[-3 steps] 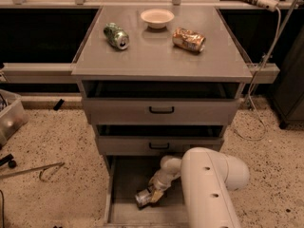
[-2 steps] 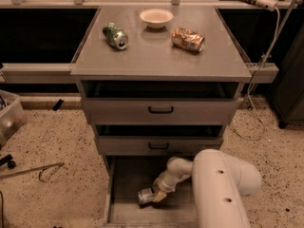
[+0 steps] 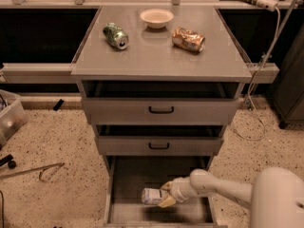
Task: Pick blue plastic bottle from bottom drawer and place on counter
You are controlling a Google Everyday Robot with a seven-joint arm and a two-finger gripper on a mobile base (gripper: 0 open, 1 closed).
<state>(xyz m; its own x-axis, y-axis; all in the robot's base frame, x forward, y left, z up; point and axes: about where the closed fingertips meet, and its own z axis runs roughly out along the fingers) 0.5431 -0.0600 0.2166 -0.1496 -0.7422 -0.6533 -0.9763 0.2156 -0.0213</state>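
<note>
Bottom drawer (image 3: 133,175) open | gripper (image 3: 164,194) inside, seemingly clasping blue plastic bottle (image 3: 150,195) off the drawer floor

A green soda can (image 3: 115,35) is being shown on its side, left of a cream bowl (image 3: 156,17); a dented gold can (image 3: 188,39) is being shown right of it; the blue plastic bottle (image 3: 152,195) is being gripped by the gripper (image 3: 165,196) inside the bottom drawer (image 3: 130,177).

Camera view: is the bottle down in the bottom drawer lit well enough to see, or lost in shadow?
Camera view: warm light falls evenly on the counter; the bottom drawer is dimmer, its back shadowed, yet the blue plastic bottle shows pale against the floor, with the gripper at one end of it.
</note>
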